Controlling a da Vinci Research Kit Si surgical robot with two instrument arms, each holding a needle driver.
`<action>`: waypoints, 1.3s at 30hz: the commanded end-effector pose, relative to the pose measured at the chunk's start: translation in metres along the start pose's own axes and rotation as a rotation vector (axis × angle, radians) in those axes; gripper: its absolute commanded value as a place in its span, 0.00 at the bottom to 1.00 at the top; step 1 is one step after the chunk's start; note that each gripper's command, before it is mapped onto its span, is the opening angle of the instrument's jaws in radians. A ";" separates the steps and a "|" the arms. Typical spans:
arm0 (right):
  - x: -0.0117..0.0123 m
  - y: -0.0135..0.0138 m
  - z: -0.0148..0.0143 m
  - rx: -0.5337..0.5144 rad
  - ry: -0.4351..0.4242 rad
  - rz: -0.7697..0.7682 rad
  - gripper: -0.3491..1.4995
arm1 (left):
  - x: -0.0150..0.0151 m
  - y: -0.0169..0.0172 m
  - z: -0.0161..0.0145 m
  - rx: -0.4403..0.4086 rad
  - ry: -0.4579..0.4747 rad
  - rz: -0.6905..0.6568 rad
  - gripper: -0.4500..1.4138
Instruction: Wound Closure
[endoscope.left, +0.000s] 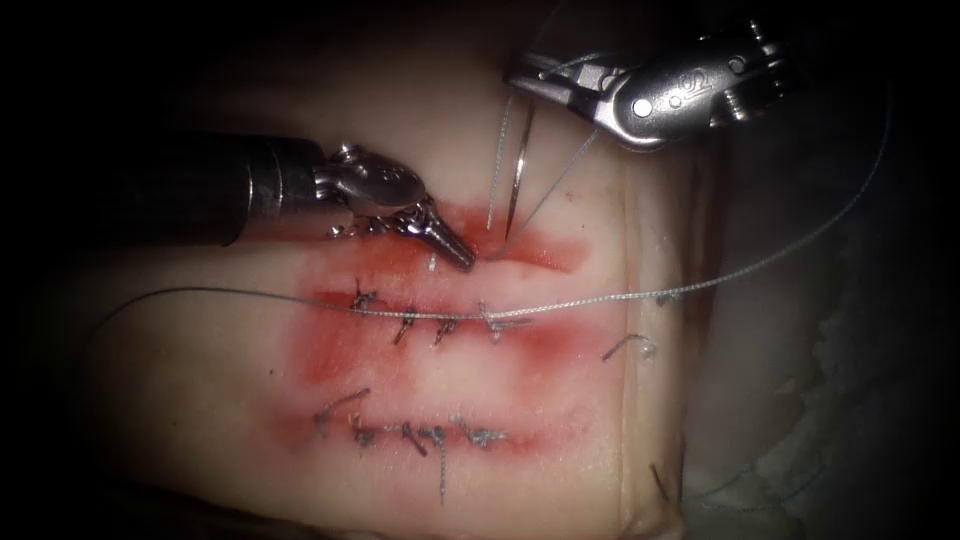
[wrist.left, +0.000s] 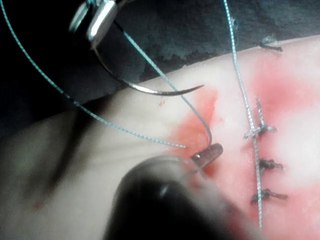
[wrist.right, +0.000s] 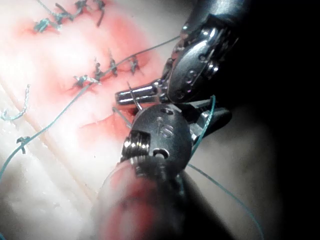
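My right tool (endoscope.left: 528, 80) is shut on the curved needle (endoscope.left: 520, 165) near its tail. The needle hangs free above the tissue (endoscope.left: 200, 380), its point just over the upper cut (endoscope.left: 530, 262). In the left wrist view the needle (wrist.left: 150, 90) arcs in the air below the right tool (wrist.left: 95, 20). My left tool (endoscope.left: 462, 260) comes in from the left, shut, with its tip pressed on the tissue at the upper cut's left end. A thread (endoscope.left: 560, 175) runs from the right tool down to that spot. I cannot tell whether the left tool (wrist.left: 212, 152) pinches it.
Two lower cuts (endoscope.left: 440, 322) (endoscope.left: 420, 435) carry several stitches with cut thread ends, and red fluid stains the tissue around all three. A long thread (endoscope.left: 600, 298) lies across the middle cut and arcs up past the tissue's right edge. In the right wrist view the left tool (wrist.right: 135, 93) sits close by.
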 end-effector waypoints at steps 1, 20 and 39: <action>0.0002 0.0004 0.0010 0.004 -0.006 -0.001 0.00 | -0.0008 0.0009 0.0005 0.005 0.004 0.008 0.00; 0.0017 0.0013 0.0010 -0.039 0.040 -0.150 0.00 | -0.0014 0.0059 0.0015 -0.176 0.141 0.101 0.00; 0.0020 0.0044 0.0016 -0.040 0.022 -0.455 0.00 | -0.0009 0.0056 0.0013 -0.171 0.189 0.298 0.00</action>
